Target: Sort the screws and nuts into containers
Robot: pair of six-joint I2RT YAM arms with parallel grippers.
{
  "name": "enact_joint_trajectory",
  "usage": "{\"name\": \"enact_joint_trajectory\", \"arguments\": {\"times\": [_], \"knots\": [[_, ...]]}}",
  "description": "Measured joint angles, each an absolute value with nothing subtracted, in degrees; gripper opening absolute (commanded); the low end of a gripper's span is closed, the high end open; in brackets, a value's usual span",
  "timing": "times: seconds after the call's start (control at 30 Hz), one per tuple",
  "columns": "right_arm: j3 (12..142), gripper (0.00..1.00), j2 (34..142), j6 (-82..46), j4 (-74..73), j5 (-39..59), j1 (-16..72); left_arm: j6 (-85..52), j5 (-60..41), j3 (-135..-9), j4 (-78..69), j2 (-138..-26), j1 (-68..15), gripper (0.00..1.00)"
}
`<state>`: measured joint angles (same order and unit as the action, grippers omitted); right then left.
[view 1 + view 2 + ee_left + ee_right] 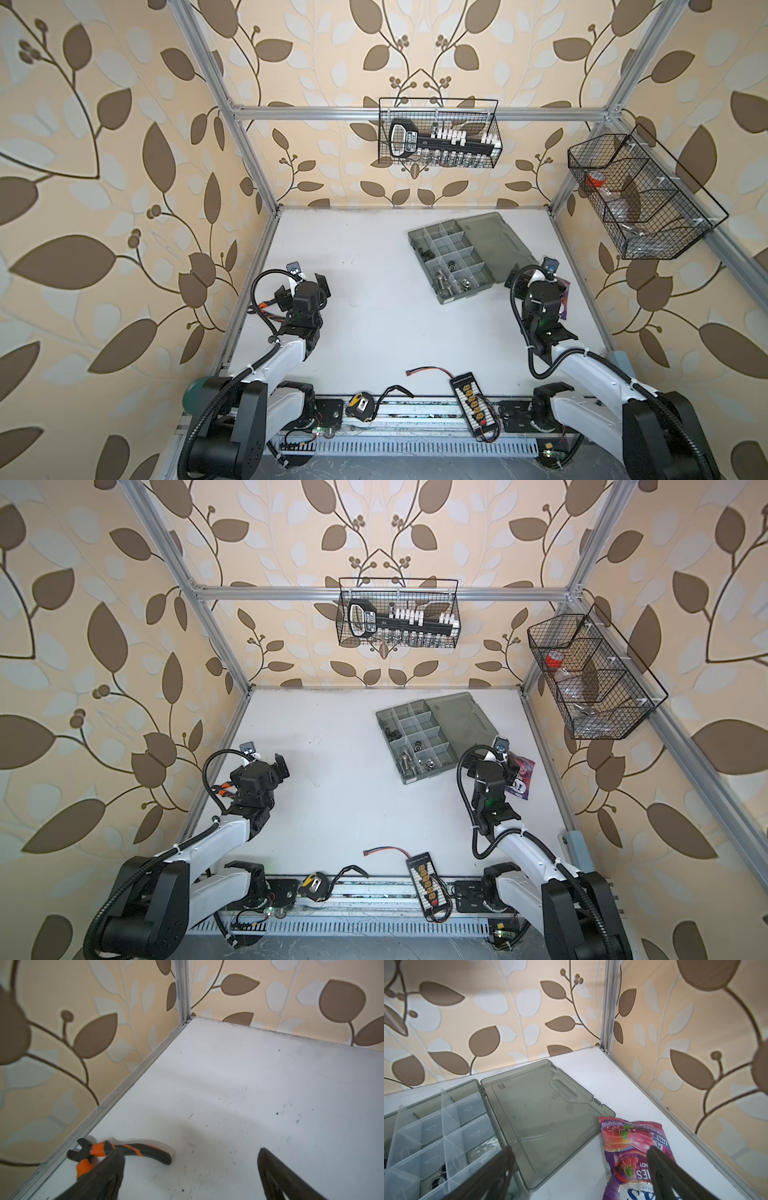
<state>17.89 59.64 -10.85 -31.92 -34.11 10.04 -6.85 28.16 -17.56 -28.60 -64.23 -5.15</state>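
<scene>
Grey case [505, 245] lies open on the surface [365, 257], right of middle. Compartments [446, 231]: silver screws [441, 279] in the near-corner one, nuts [451, 264] in the adjoining one (black pieces [424, 250] farther left, kind unclear). Left pincer [190, 1152] and right pincer [580, 1149] are both spread wide, holding nothing.

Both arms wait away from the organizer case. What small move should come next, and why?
Probably bring the right gripper over the near compartments of the organizer case to look closer. It is open by the lid, nearer than the left gripper; silver screws and nuts lie there, and I cannot tell whether they are mixed.
</scene>
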Motion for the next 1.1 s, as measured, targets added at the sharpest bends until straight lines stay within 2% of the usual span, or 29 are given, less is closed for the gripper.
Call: {"name": "enact_joint_trajectory", "arguments": {"times": [0.37,0.7,1.1], "knots": [[12.21,1.0,60.45,-9.13,-44.38,-33.98,8.62,-3.73,17.74,-17.85,-35.07,-71.44,-4.78,0.99],[10.46,1.0,63.57,-8.99,-50.74,-30.2,6.52,-2.31,14.2,-19.86,-40.64,-86.24,-4.47,0.99],[9.58,1.0,74.41,-8.21,-58.83,-23.99,2.87,-2.28,13.45,-20.21,-40.77,-86.96,-4.03,0.99]]}}
